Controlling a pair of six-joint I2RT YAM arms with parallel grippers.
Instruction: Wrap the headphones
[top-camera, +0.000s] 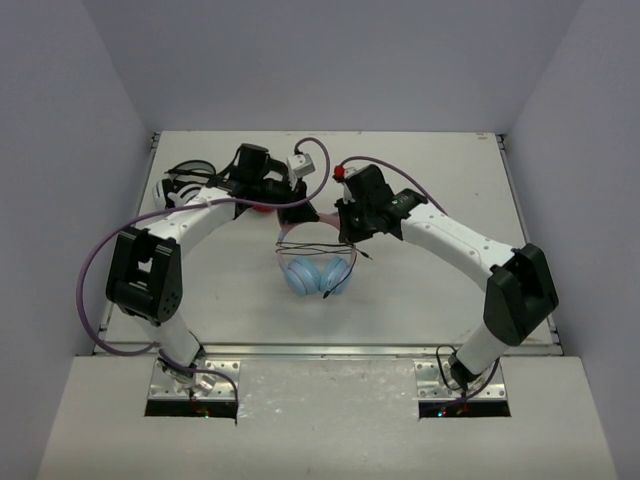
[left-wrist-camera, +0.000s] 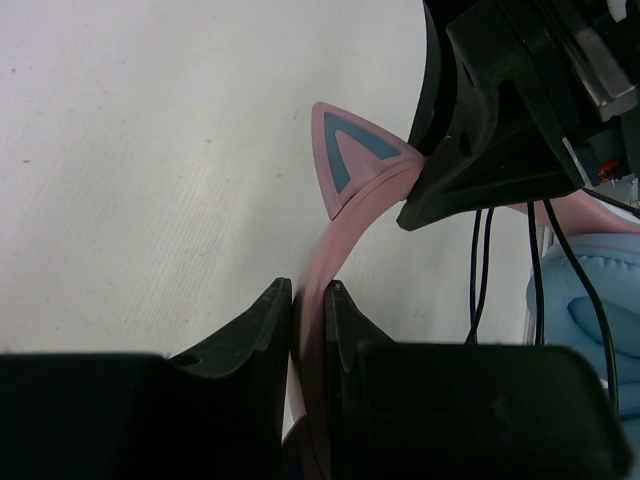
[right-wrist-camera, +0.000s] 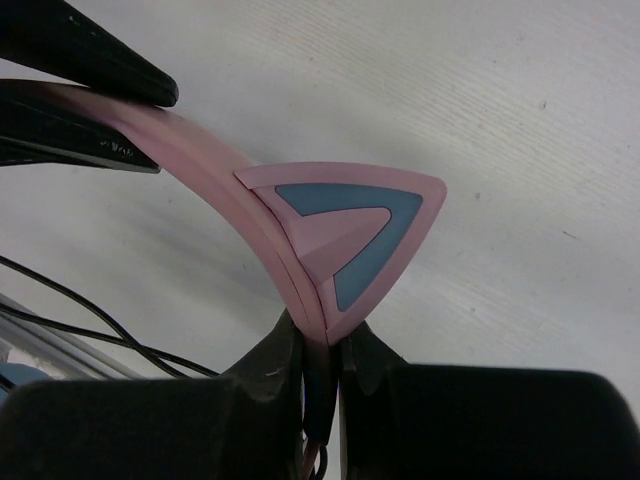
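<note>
The headphones stand mid-table, light blue ear cups (top-camera: 314, 273) down and the pink headband (top-camera: 322, 217) up. The thin black cable (top-camera: 312, 247) runs in a few strands across the top of the cups. My left gripper (top-camera: 300, 212) is shut on the headband (left-wrist-camera: 340, 235) left of one cat ear (left-wrist-camera: 345, 160). My right gripper (top-camera: 347, 226) is shut on the headband at the base of the same cat ear (right-wrist-camera: 350, 235), with a dark strand between its fingers. In the left wrist view, the cable (left-wrist-camera: 480, 270) hangs beside a blue cup (left-wrist-camera: 595, 300).
A white-and-black pair of headphones (top-camera: 180, 180) lies at the far left near the table's back corner. Something red (top-camera: 262, 209) shows under my left arm. Grey walls close the table on the left, back and right.
</note>
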